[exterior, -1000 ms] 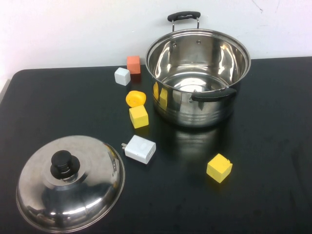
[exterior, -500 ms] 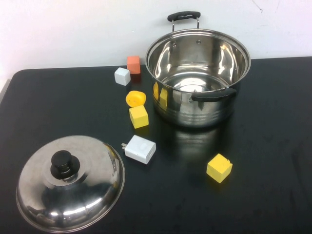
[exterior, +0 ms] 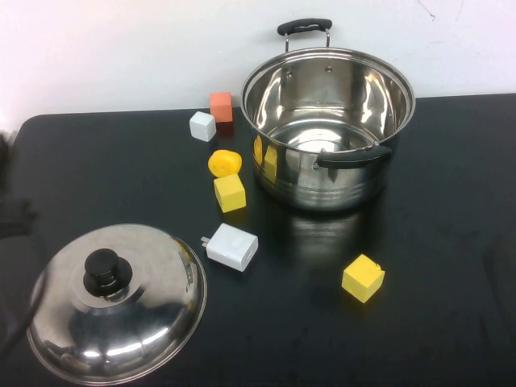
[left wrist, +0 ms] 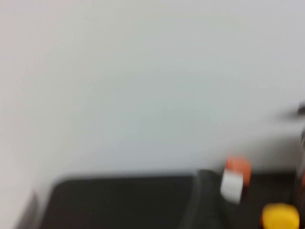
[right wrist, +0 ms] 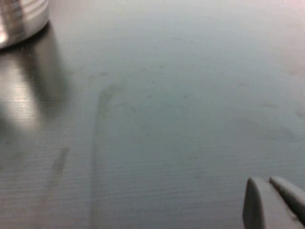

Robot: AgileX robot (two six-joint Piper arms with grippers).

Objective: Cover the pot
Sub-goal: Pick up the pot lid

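The pot [exterior: 326, 129] stands open and empty at the back of the black table [exterior: 121, 169], with two black side handles. The domed steel lid [exterior: 117, 302] with a black knob [exterior: 105, 270] lies flat at the front left. My left gripper [exterior: 11, 216] shows only as a dark blur at the table's left edge, just left of the lid and apart from it. My right gripper [right wrist: 269, 183] is shut and empty, high over bare table. The pot's base [right wrist: 19, 19] shows far from it in the right wrist view.
Left of the pot lie an orange block [exterior: 221, 106], a white block [exterior: 202, 126], a yellow round piece [exterior: 224, 163] and a yellow cube [exterior: 230, 193]. A white charger [exterior: 231, 246] lies by the lid. Another yellow cube [exterior: 363, 277] sits at the front right.
My left arm has come into the high view at the table's left edge as a blur. The pot, the lid and the blocks have not moved.
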